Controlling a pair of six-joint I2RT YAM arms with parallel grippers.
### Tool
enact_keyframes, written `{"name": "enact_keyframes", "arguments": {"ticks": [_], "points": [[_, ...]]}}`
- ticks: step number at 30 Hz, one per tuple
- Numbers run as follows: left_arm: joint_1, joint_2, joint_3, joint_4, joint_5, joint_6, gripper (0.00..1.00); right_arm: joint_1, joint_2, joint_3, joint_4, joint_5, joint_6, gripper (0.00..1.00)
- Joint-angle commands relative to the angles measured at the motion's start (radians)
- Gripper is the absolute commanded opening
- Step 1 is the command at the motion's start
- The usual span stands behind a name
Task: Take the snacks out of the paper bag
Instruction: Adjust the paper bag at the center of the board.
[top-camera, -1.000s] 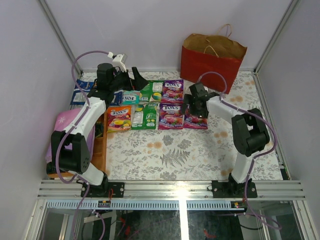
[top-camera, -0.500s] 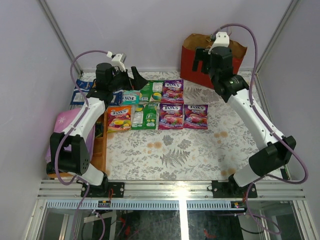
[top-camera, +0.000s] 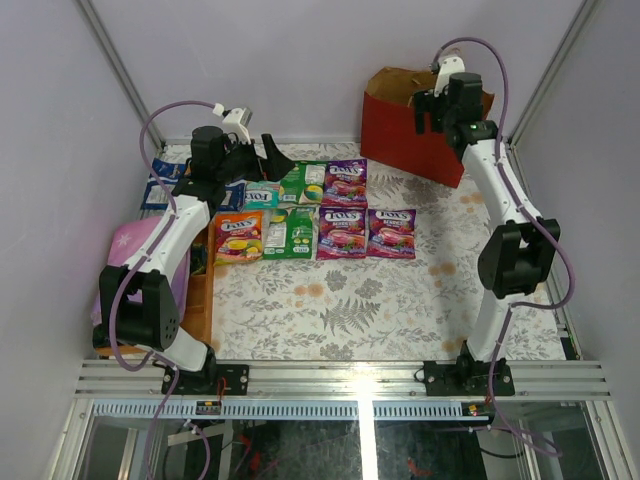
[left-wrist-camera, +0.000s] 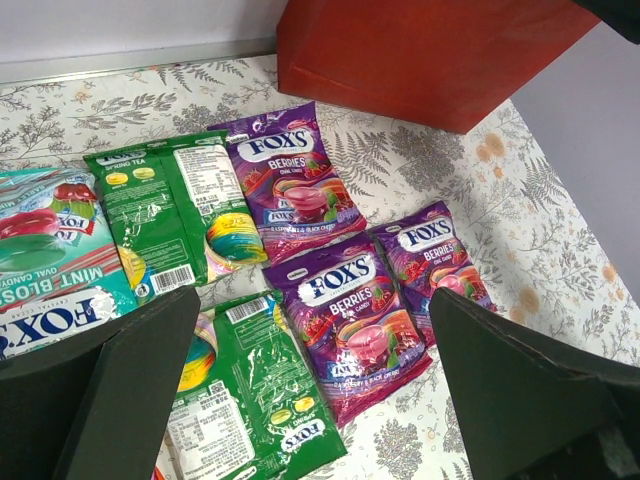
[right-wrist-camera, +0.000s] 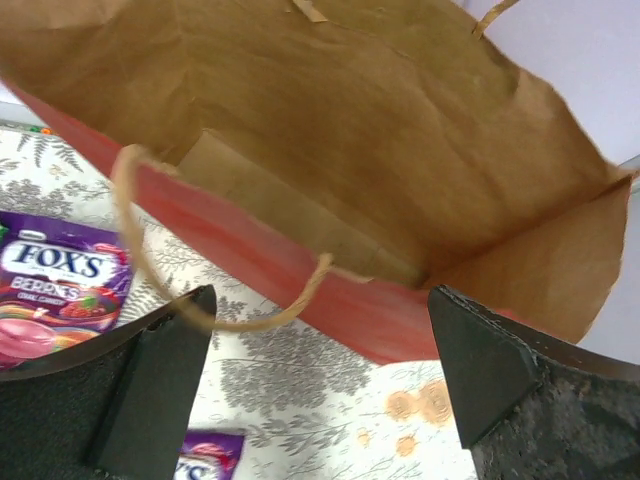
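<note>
My right gripper (right-wrist-camera: 320, 300) hangs over the paper bag (top-camera: 410, 135) in the upper right of the overhead frame, fingers spread wide with nothing between them. Through my wrist camera the bag's mouth gapes straight ahead of me and below. Its near red rim cuts across the frame from upper left to lower right, right between my fingertips, and the brown inside fills everything above it. A twine handle (right-wrist-camera: 140, 250) loops down over the rim by my left-hand finger, so I judge the clean way in is past the rim and to the right of that loop.

The mouth's long axis runs roughly across my finger spread, which suits a straight drop. In the stretch of bag interior that shows I see only creased brown paper. Whether a packet hides deeper I cannot tell.

The snacks (top-camera: 330, 215) lie flat in rows on the table (top-camera: 400, 300), centre-left of the overhead frame, the nearest one right by the bag's corner. My left gripper (left-wrist-camera: 315, 300) hovers there above them, splayed and unloaded, far from the bag, so this reach is the right arm's.
</note>
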Motion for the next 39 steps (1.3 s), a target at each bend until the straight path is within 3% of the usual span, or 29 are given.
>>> {"name": "enact_keyframes", "arguments": {"ticks": [1, 4, 11, 20, 32, 39], "points": [[0.011, 0.006, 0.017, 0.011, -0.001, 0.012, 0.99, -0.012, 0.042, 0.143, -0.019, -0.148, -0.184, 0.94], [0.01, 0.006, 0.018, 0.01, -0.003, 0.012, 1.0, -0.02, 0.071, 0.169, -0.006, -0.192, -0.212, 0.93], [0.011, 0.009, 0.019, 0.007, -0.006, 0.012, 1.0, -0.032, 0.143, 0.275, -0.045, -0.218, -0.208, 0.68], [0.011, 0.01, 0.018, 0.003, -0.008, 0.013, 1.0, -0.069, 0.138, 0.291, -0.047, -0.112, -0.162, 0.01], [0.011, 0.029, 0.021, 0.007, 0.003, 0.007, 1.0, -0.189, 0.111, 0.284, -0.044, -0.045, -0.049, 0.0], [0.011, 0.032, 0.018, 0.023, 0.001, -0.005, 1.0, -0.191, 0.027, 0.174, -0.001, -0.09, 0.01, 0.0]]}}
